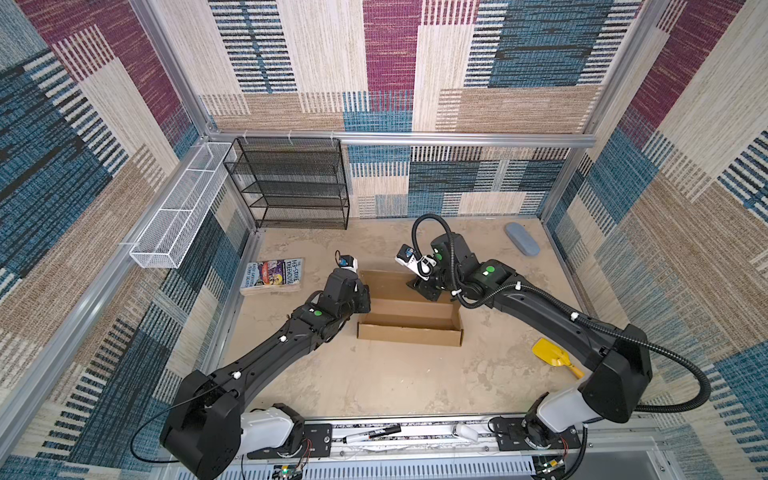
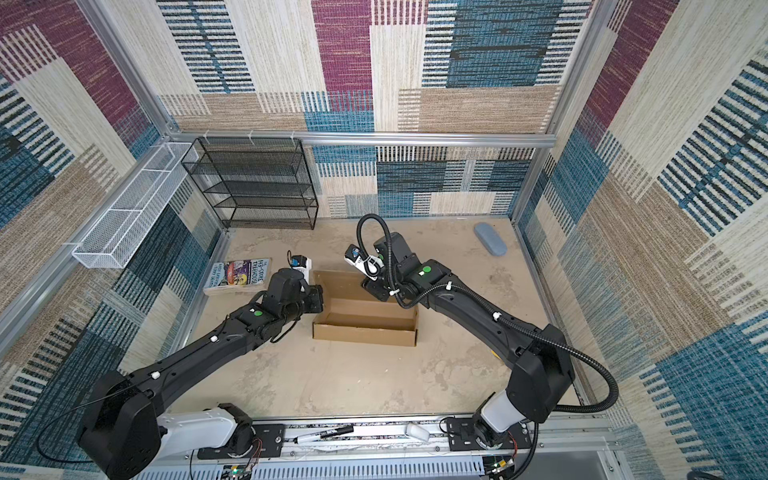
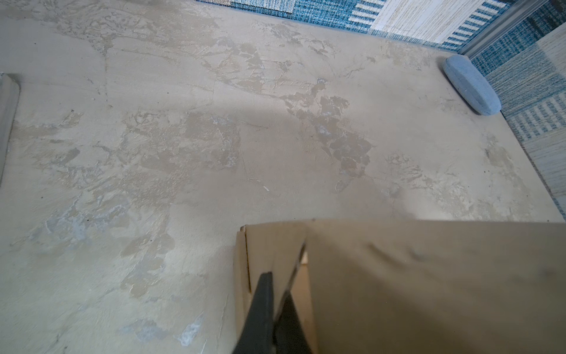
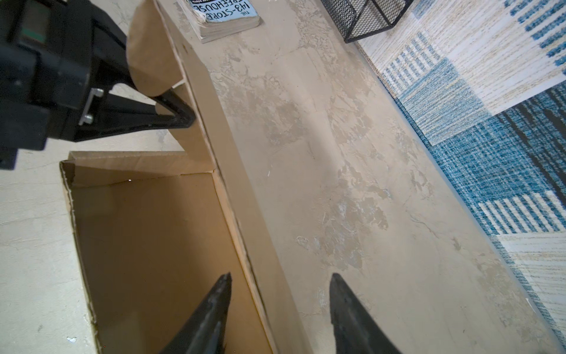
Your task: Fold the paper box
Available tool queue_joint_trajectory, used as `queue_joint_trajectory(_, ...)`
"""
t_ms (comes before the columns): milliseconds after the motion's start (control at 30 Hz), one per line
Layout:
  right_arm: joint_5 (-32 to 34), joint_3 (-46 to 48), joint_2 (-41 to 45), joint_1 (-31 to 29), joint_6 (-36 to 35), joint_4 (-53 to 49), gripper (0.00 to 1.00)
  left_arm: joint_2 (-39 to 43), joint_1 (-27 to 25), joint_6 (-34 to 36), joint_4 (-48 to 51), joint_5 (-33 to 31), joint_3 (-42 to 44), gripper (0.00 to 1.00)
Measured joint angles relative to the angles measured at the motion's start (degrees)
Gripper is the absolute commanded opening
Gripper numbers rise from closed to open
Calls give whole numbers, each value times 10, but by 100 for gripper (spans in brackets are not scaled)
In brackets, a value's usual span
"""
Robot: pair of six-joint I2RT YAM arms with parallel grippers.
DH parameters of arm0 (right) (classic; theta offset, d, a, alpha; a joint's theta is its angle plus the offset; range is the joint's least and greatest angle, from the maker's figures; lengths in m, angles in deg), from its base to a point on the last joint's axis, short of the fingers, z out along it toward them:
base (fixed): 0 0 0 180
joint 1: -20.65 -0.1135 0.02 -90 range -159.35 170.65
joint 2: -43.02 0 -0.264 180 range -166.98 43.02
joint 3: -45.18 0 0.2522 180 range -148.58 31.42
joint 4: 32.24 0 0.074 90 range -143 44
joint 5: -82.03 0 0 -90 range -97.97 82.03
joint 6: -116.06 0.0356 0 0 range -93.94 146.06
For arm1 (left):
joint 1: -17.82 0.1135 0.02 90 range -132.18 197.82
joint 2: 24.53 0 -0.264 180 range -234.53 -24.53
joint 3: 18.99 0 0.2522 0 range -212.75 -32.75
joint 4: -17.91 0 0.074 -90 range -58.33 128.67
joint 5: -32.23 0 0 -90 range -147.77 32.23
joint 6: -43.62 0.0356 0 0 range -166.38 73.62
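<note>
Geometry first: the paper box (image 1: 409,320) sits mid tabletop (image 1: 374,386), half formed. It is an open tray whose long axis runs side to side in both top views, with the lid panel (image 4: 214,128) rising from the far long edge; how steeply, we cannot tell. The left pincer (image 4: 183,118) is pressed together on card at the lid's left end, by the rounded side flap (image 4: 150,58), with thin card nipped between its fingers (image 3: 260,306). The right pincer (image 4: 280,277) is spread and holds nothing. It straddles the lid panel near the middle of its length, one finger over the tray floor and the other on the outer side, neither clearly touching card. So both arms work the same far edge, the left at its left end and the right near its middle, and only the left is gripping. We judge the coming move turns on swinging the lid across the short axis toward the near wall (image 1: 409,337). Room: bare tabletop in front of the near wall and behind the lid. The book (image 1: 272,276) lies near the left arm, apart from the box. The yellow scoop (image 1: 555,353) and blue case (image 1: 522,239) are well apart to the right. Risk, as we judge it: a lone pinch by the flap could crease that corner instead of turning the whole lid.
</note>
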Motion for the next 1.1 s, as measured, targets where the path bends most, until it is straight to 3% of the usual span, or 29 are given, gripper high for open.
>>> queue_joint_trajectory(367, 0, 18, -1, -25, -2, 4, 35, 9, -1, 0, 5, -2, 6, 0)
queue_joint_trajectory(767, 16, 21, -8, -38, -2, 27, 21, 24, -1, -1, 13, -4, 17, 12)
queue_joint_trajectory(1100, 20, 23, -4, -40, 0, 28, 16, 29, -1, -2, 12, -2, 19, 24)
